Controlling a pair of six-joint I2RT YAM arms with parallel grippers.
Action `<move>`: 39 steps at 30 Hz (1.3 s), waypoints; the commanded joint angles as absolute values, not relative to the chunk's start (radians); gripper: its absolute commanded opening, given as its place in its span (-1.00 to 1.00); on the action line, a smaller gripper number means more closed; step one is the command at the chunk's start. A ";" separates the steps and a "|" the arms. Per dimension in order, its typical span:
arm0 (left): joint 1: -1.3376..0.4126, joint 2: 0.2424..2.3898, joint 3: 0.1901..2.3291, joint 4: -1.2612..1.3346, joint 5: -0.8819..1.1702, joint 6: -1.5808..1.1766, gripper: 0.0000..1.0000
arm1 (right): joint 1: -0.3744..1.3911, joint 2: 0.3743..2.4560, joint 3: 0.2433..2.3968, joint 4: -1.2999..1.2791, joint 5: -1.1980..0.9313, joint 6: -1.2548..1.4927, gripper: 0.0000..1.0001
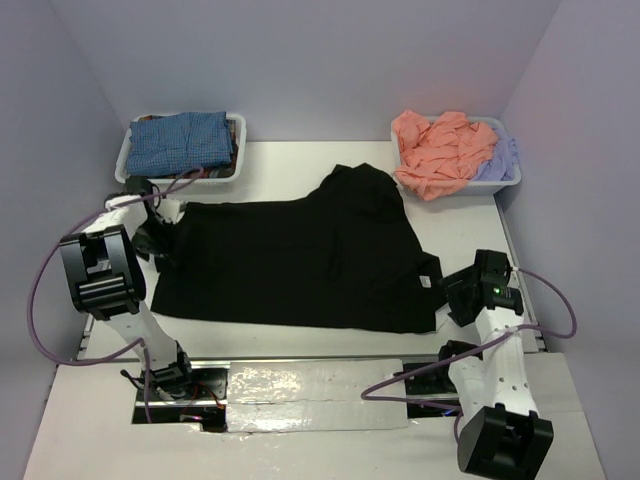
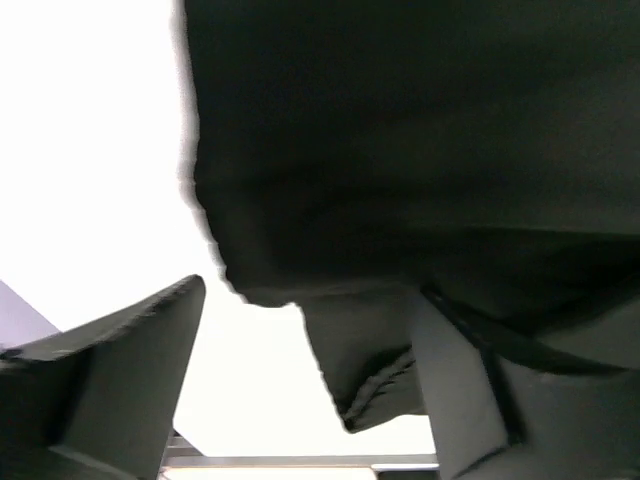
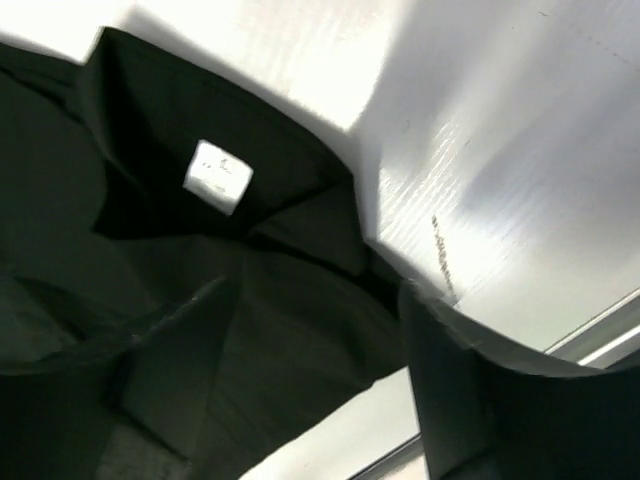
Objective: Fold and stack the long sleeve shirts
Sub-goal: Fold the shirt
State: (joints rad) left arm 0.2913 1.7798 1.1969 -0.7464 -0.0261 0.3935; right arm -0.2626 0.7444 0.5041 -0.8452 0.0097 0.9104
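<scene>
The large black shirt (image 1: 300, 260) lies spread flat across the middle of the table, its collar end to the right. My left gripper (image 1: 157, 243) is at the shirt's left edge. In the left wrist view (image 2: 308, 292) it is open, with a corner of black cloth (image 2: 370, 360) between the fingers, close to the right finger (image 2: 465, 400). My right gripper (image 1: 452, 292) is at the shirt's right edge by the collar. In the right wrist view (image 3: 318, 292) it is open over black cloth (image 3: 290, 350), near the white neck label (image 3: 218, 177).
A white bin (image 1: 238, 125) at the back left holds a folded blue-checked shirt (image 1: 180, 140). A white bin (image 1: 505, 185) at the back right holds a crumpled salmon-pink shirt (image 1: 440, 150) and a pale lavender one (image 1: 500, 158). A shiny strip (image 1: 310, 395) runs along the near edge between the arm bases.
</scene>
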 commanded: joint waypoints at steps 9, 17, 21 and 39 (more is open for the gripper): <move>0.371 1.700 1.100 -0.931 0.005 0.486 0.99 | -0.268 0.817 0.440 -0.815 -0.084 0.888 0.73; 0.379 1.666 0.959 -0.888 0.073 0.496 0.93 | -0.268 0.902 0.373 -0.690 -0.109 0.844 0.24; 0.377 1.707 0.937 -0.874 0.121 0.489 0.69 | -0.267 0.916 0.364 -0.663 -0.115 0.839 -0.47; 0.379 1.557 0.815 -0.997 -0.116 0.718 -1.00 | -0.250 0.712 0.548 -1.121 -0.069 0.865 -1.00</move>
